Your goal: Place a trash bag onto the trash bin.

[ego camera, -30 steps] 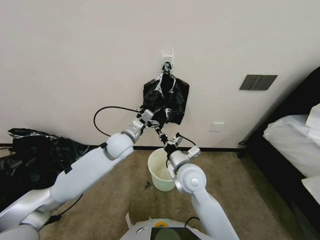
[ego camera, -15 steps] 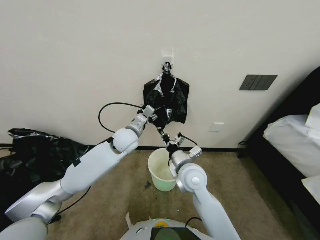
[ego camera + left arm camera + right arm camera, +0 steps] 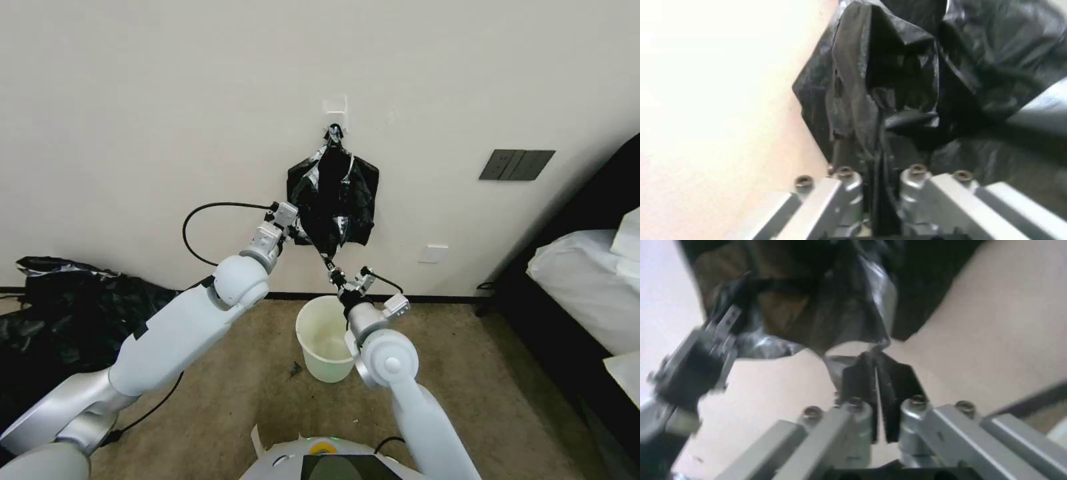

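The black glossy trash bag (image 3: pixel 332 190) hangs from a white wall hook (image 3: pixel 335 109), above the cream trash bin (image 3: pixel 325 341) standing on the carpet. My left gripper (image 3: pixel 297 233) is shut on the bag's lower left edge; in the left wrist view black plastic (image 3: pixel 907 83) runs down between the fingers of the left gripper (image 3: pixel 880 175). My right gripper (image 3: pixel 330 259) is shut on the bag's bottom tip, just above the bin. The right wrist view has the right gripper (image 3: pixel 878 373) pinching a thin fold of the bag (image 3: pixel 849 300), with the left gripper (image 3: pixel 706 350) farther off.
A large heap of black plastic sheeting (image 3: pixel 60 313) lies on the floor at the left. A bed with white bedding (image 3: pixel 580 280) stands at the right. On the wall are a dark switch panel (image 3: pixel 517 165) and a white outlet (image 3: pixel 434 253).
My left gripper has moved left and up and has now closed on the bag's edge; it was open before. The right gripper shifted slightly right, still holding the tip.
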